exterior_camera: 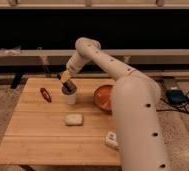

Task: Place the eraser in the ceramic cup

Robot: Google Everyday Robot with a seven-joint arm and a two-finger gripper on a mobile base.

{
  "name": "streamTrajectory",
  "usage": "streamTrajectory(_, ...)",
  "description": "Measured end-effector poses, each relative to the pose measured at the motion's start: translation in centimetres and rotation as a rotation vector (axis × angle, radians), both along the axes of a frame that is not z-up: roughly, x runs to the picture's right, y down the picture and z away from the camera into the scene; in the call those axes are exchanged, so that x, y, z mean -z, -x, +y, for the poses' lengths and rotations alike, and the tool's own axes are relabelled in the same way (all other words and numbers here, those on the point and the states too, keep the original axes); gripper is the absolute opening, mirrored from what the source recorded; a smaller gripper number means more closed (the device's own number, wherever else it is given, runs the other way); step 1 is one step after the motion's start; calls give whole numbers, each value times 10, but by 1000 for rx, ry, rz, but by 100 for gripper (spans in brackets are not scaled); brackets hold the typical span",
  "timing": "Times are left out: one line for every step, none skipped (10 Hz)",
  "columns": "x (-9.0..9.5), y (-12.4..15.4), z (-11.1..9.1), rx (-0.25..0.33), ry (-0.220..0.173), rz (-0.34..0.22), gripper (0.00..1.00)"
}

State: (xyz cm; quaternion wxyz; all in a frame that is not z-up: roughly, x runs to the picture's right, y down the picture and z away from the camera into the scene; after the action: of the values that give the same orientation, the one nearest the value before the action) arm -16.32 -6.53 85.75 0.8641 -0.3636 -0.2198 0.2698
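eraser in ceramic cup mouth, gripper directly above.

Claw above a smooth white ceramic cup, wooden table.
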Motion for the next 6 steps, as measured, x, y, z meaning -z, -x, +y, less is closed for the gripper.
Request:
streamTrajectory(1, 0, 2, 3, 0, -1, 68)
streamTrajectory(3, 2, 3, 7, -3, -7, 68)
streamTrajectory(4, 2, 3, 8, -6, -10, 68)
streamTrajectory(6, 3, 3, 9, -12, -15, 68)
streamTrajectory(10, 4, 2, 10, -21, -24, 68)
streamTrajectory(15, 5, 0, 10, -33, -31, 68)
